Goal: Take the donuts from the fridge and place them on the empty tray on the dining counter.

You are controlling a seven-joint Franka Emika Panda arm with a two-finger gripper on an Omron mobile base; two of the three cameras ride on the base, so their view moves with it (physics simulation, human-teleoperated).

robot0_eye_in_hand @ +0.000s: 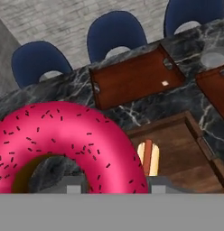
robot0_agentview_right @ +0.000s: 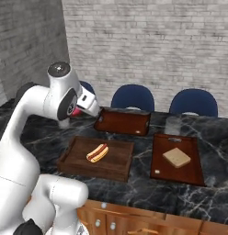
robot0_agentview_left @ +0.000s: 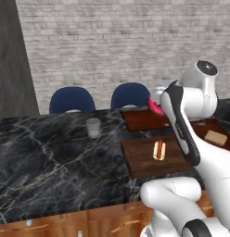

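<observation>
A: Right up close, the gripper [robot0_eye_in_hand: 112, 185] is clamped on the red-pink donut [robot0_eye_in_hand: 64, 140], its sprinkled ring held between the finger tips [robot0_eye_in_hand: 73, 186] above the near part of the desk [robot0_agentview_left: 52, 157].

B: And just below it sits the larger wooden tray [robot0_agentview_right: 97, 158] with the hot dog [robot0_agentview_right: 97, 152] in its bun, directly between the robot and the target.

A: Correct. Behind that tray lies the empty tray [robot0_eye_in_hand: 136, 79], dark reddish-brown, low rim, with one pale speck on its floor. From the right base camera the donut [robot0_agentview_right: 77, 111] hangs beside its left end, not over it.

B: To the right, a third tray [robot0_agentview_right: 178, 160] carries a tan square [robot0_agentview_right: 176, 157], and a small glass [robot0_agentview_right: 172, 125] stands just beyond it.

A: The left base camera shows another glass [robot0_agentview_left: 93, 127] alone on the black marble, well apart from the trays.

B: Farthest back, blue chairs [robot0_agentview_right: 132, 97] line the desk's far edge, and a grey brick wall [robot0_agentview_right: 148, 41] closes the scene.
</observation>
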